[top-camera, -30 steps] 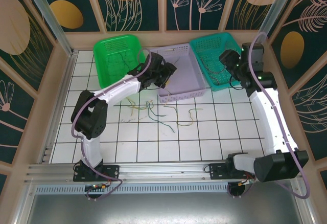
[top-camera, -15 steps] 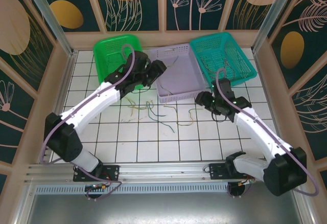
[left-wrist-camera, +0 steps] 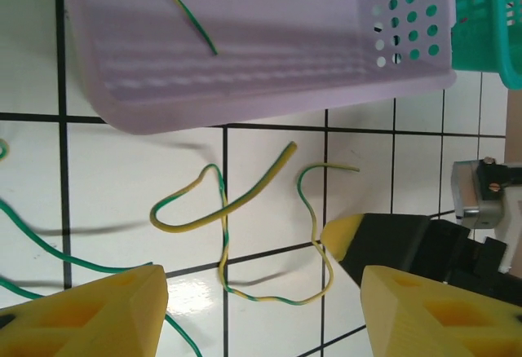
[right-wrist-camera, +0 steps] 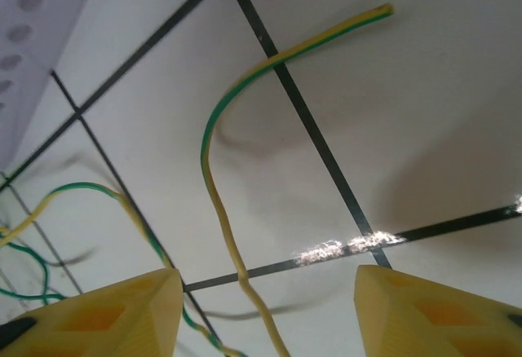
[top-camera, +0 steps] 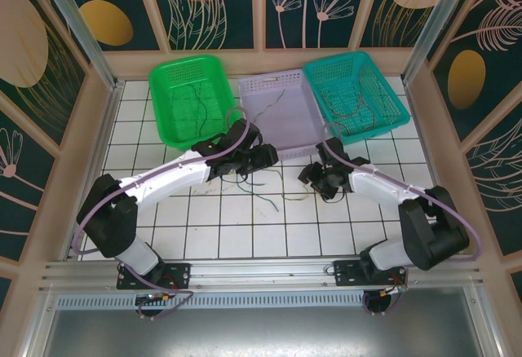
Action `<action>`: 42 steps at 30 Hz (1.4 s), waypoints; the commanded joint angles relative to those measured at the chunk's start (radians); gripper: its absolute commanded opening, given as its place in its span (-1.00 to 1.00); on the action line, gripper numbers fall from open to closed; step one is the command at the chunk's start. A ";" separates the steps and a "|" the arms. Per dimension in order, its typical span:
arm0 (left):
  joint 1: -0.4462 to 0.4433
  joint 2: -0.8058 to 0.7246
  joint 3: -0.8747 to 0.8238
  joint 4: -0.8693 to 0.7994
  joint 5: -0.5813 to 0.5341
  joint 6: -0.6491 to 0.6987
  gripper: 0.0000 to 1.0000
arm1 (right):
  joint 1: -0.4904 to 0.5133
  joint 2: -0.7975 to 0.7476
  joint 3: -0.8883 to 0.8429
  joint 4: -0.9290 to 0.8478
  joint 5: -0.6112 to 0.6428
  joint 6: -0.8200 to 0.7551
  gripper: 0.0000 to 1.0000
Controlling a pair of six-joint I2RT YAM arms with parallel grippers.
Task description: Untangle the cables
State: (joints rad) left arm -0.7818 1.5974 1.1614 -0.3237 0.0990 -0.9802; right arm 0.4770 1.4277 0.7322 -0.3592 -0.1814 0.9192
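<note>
A loose bunch of thin green and yellow-green wires (top-camera: 263, 184) sprawls on the white tiled tabletop (top-camera: 245, 235), just in front of the lilac plastic basket (top-camera: 289, 121). Seen from the left wrist, a thicker yellow-green strand (left-wrist-camera: 245, 202) curves across a thinner wavy wire (left-wrist-camera: 312, 225), the thicker part rising off the tiles. More thin wires rest inside the green basket (top-camera: 163, 116), the lilac basket and the teal basket (top-camera: 391, 112). A short yellow-green piece (left-wrist-camera: 183, 6) lies on the lilac floor.
</note>
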 commanded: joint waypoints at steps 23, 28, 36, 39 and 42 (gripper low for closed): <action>-0.001 -0.253 -0.015 0.117 -0.046 0.109 0.33 | 0.076 -0.143 0.270 -0.345 0.099 -0.044 -1.00; -0.002 -0.242 0.032 0.116 -0.109 0.238 0.31 | 0.050 -0.106 0.399 -0.397 0.006 -0.073 -1.00; 0.000 -0.200 0.064 0.031 -0.257 0.358 0.48 | 0.028 -0.052 0.536 -0.422 -0.067 -0.111 -1.00; 0.006 -0.158 0.081 0.003 -0.283 0.364 0.54 | 0.028 -0.050 0.552 -0.422 -0.101 -0.113 -1.00; 0.030 -0.134 0.082 0.034 -0.276 0.372 0.55 | 0.028 -0.053 0.559 -0.429 -0.129 -0.119 -1.00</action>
State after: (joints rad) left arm -0.7727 1.4403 1.2182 -0.2722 -0.1432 -0.6495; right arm 0.5091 1.3716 1.2568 -0.7464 -0.2577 0.8204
